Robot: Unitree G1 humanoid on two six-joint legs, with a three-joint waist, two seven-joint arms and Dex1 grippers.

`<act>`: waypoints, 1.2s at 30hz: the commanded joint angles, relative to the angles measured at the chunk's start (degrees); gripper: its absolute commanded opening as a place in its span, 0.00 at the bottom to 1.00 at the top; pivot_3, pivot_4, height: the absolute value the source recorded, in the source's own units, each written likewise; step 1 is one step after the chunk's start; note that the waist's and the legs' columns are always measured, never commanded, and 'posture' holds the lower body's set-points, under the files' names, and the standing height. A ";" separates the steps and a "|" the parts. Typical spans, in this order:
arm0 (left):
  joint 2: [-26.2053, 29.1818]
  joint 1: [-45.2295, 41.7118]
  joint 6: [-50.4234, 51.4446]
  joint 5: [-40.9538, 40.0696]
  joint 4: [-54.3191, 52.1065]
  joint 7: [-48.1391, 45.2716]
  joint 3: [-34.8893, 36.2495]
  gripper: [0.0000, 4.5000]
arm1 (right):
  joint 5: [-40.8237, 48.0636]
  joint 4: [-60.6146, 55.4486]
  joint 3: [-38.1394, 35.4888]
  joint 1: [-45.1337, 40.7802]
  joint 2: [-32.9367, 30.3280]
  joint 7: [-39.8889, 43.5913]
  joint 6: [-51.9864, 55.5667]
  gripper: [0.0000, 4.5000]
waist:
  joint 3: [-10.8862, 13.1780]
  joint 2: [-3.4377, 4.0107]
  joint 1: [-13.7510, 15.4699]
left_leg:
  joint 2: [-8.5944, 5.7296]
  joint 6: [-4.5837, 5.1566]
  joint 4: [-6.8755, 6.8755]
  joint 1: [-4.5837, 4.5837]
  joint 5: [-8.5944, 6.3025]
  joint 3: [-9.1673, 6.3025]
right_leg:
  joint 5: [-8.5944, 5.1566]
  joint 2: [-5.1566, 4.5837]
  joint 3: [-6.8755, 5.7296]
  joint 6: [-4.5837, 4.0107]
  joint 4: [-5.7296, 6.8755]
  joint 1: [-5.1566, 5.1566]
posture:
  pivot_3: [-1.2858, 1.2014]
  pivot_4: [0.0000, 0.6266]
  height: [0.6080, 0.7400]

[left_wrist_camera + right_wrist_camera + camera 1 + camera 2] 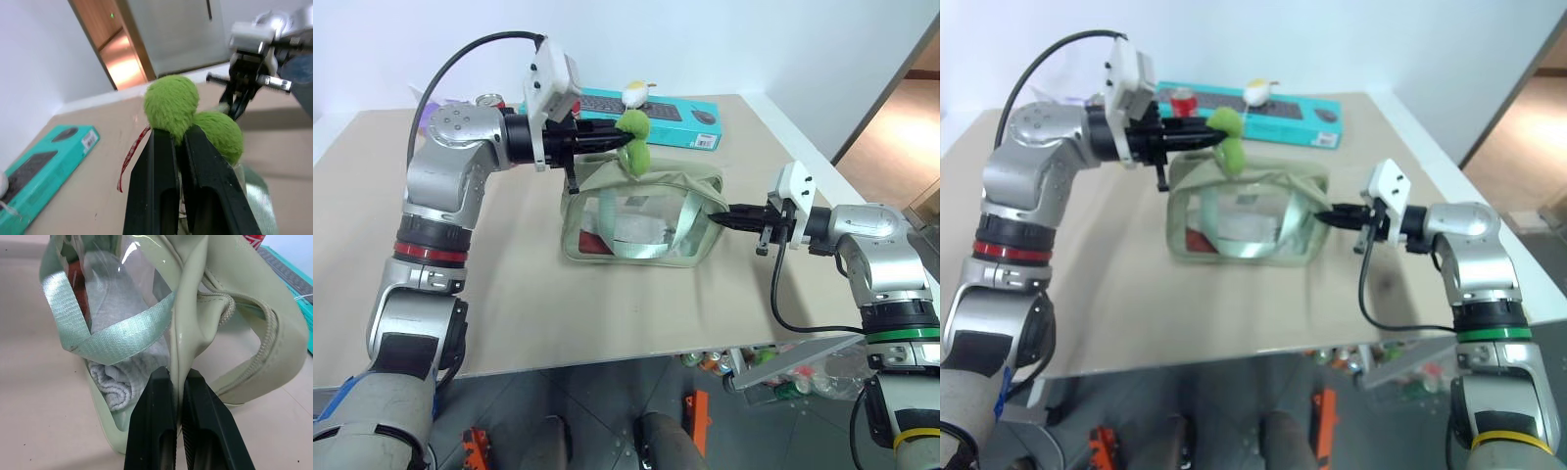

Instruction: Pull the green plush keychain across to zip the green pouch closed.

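Note:
The green pouch [641, 220] stands upright in the middle of the table, a clear window panel and a green strap on its near face. Above its top edge hangs the green plush keychain [634, 137], lime and fuzzy. My left gripper [623, 145] reaches in level from the left, shut on that keychain [171, 100]. My right gripper [724, 217] comes from the right and is shut on the pouch's right end [188, 323], pinching the fabric seam. Folded grey cloth [117, 377] and something red lie inside the pouch.
A teal keyboard box [690, 122] lies at the table's far edge behind the pouch, with a small white and yellow plush [634, 93] on it. A red can [491, 100] stands at the far left. The table's right edge [822, 162] runs close by my right arm.

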 commanded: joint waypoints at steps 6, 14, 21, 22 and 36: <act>3.02 -0.25 -4.15 4.62 -0.13 -5.25 -4.07 0.01 | 0.31 -1.92 -1.01 -0.68 -0.46 0.18 -0.36 0.00 | 0.00 0.00 0.01 | -0.03 0.00 -0.01 0.00 0.00 0.00 | -0.03 -0.01 0.04 0.05 -0.01 0.00 | 0.52 0.24 1.00; 3.09 -0.99 -4.74 6.06 3.54 -6.05 -3.62 0.29 | 0.17 -2.06 -0.57 -0.81 0.13 0.15 -0.38 0.00 | 0.00 0.00 0.02 | -0.04 0.00 0.03 -0.02 0.00 -0.01 | -0.02 -0.01 0.05 0.06 0.00 0.03 | 0.52 0.24 1.00; 4.65 -1.47 -8.22 6.78 5.59 -9.13 -3.36 0.82 | -0.04 -1.76 -0.39 -1.21 0.39 0.19 -0.64 0.00 | 0.00 0.00 -0.01 | -0.04 0.00 0.02 -0.01 0.00 -0.01 | -0.03 0.00 0.05 0.06 0.00 0.02 | 0.52 0.24 1.00; 4.92 -1.76 -8.79 6.85 6.04 -9.43 -3.17 0.90 | -0.11 -1.65 -0.33 -1.21 0.43 0.22 -0.77 0.00 | 0.00 0.00 -0.02 | -0.04 0.00 0.02 -0.01 0.00 -0.01 | -0.03 0.00 0.05 0.06 0.00 0.02 | 0.52 0.24 1.00; 10.65 -0.91 -3.24 1.59 1.70 -13.87 0.74 0.99 | -0.60 -0.30 -0.15 -1.67 0.77 0.75 -1.66 0.00 | 0.00 0.00 -0.04 | -0.02 0.00 0.02 -0.02 0.00 -0.01 | -0.03 0.00 0.04 0.06 0.00 0.01 | 0.52 0.24 1.00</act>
